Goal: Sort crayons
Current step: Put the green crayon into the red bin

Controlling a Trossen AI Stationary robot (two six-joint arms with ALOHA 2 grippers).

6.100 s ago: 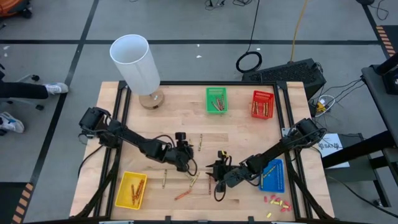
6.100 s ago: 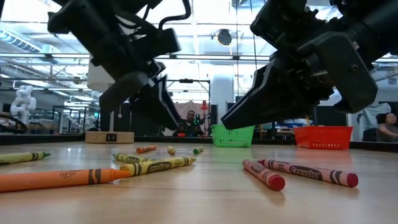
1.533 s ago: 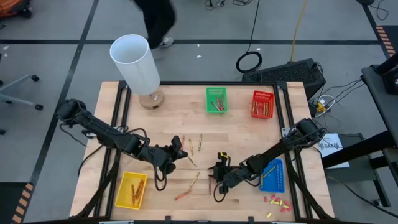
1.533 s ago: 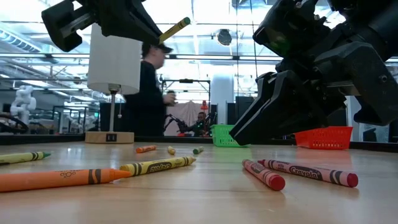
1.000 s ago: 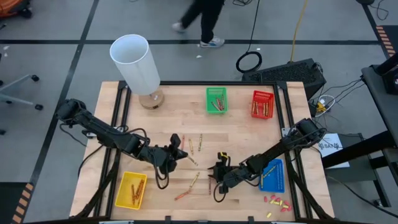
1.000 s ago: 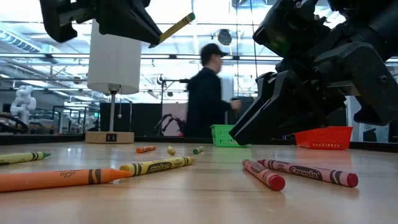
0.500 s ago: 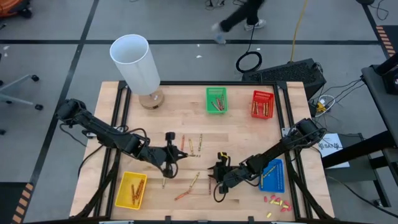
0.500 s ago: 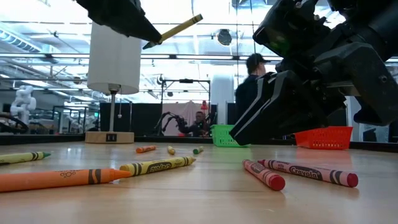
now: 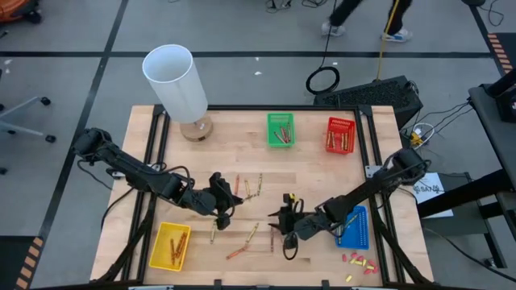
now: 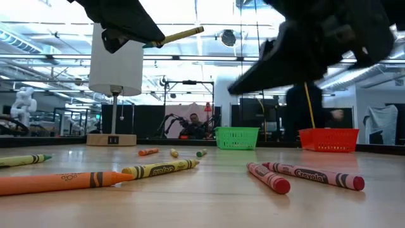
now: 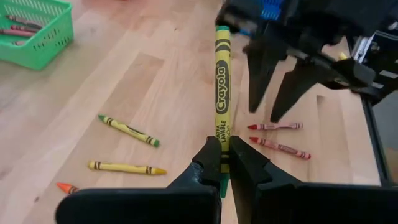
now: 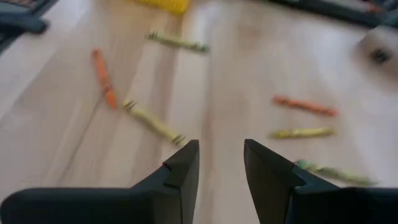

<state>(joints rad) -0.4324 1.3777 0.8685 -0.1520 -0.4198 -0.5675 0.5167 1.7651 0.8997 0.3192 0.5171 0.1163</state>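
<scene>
Far left of the wooden surface (image 9: 314,173): a yellow basket (image 9: 159,248) at the near left corner, holding crayons; a white lamp (image 9: 176,84) at the far left corner.

Left of centre: the left hand (image 9: 223,200), raised above the surface, fingers (image 11: 211,160) clamped together on one end of a yellow crayon (image 11: 222,87); the rest of the stick points forward out of the grip. In the low view that crayon (image 10: 176,35) hangs high above the boards, slightly tilted.

Centre: loose crayons (image 9: 252,232) scattered on the surface between the two hands, yellow, olive, orange and red. In the low view an orange crayon (image 10: 57,182) and a yellow one (image 10: 159,169) lie nearest, with two red crayons (image 10: 314,174) to their right.

Right of centre: the right hand (image 9: 287,234), hovering over the near middle of the surface, fingers (image 12: 184,165) apart, nothing between them.

Far edge: a green basket (image 9: 280,130) and, to its right, a red basket (image 9: 340,134), both holding crayons.

Far right: a blue basket (image 9: 355,226) near the right edge; just in front of it, at the near right corner, a cluster of small red and yellow bits (image 9: 358,261).

Beyond the surface: a person's legs (image 9: 364,16) on the floor.
</scene>
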